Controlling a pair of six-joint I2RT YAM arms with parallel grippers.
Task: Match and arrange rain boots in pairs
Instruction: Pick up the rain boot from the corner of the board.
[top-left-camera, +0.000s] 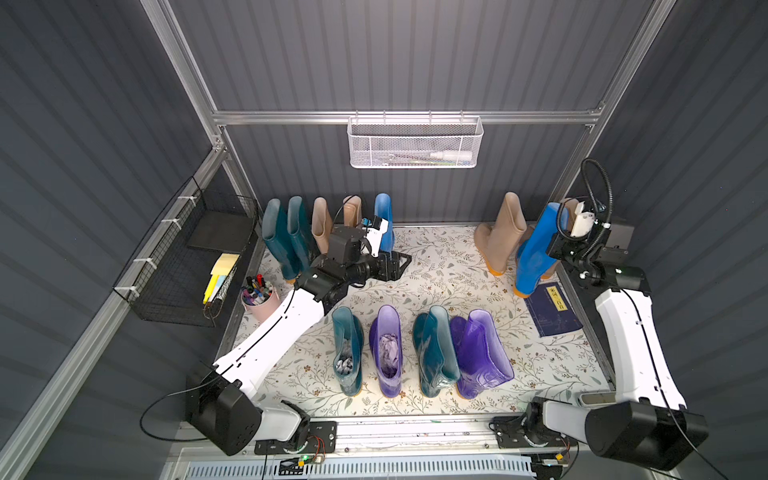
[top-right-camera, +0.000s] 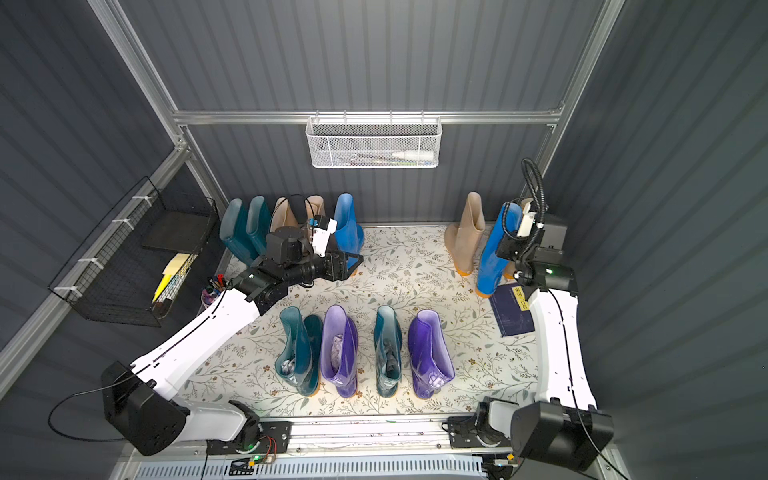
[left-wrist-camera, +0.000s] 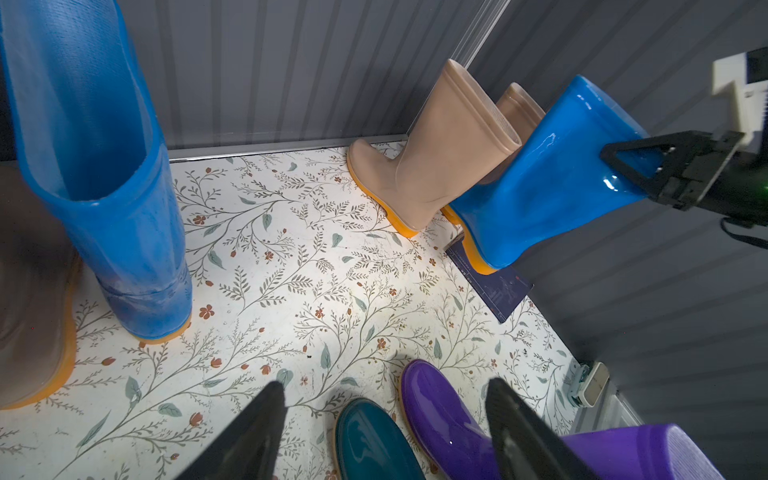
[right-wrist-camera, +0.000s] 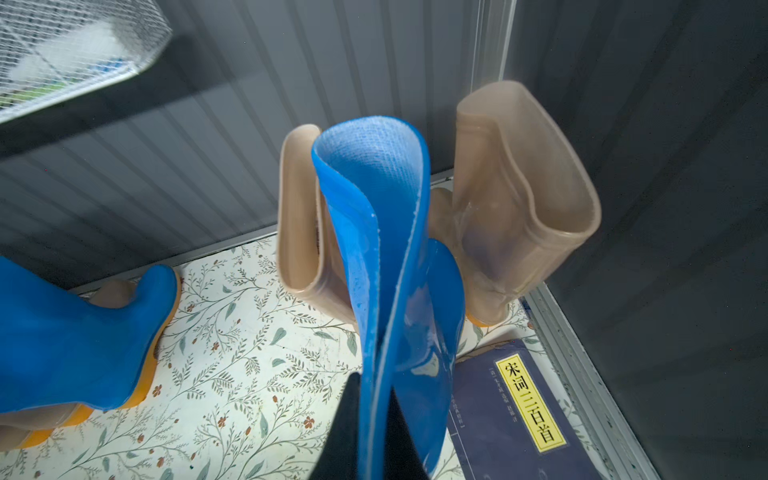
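The right pincer (right-wrist-camera: 371, 419) is clamped on the rim of a blue boot (top-left-camera: 536, 249). That boot leans tilted, well apart from its mate, the standing blue boot (top-left-camera: 384, 220). I would raise it first, so the sole clears the book (top-left-camera: 552, 311) and the shaft slips free of the beige boots (top-left-camera: 500, 235). Then carry it across the surface (top-left-camera: 449, 266) and set it upright just beside the mate, toes alike. The left pincer (left-wrist-camera: 384, 386) is spread wide and empty near the mate, and should make room.
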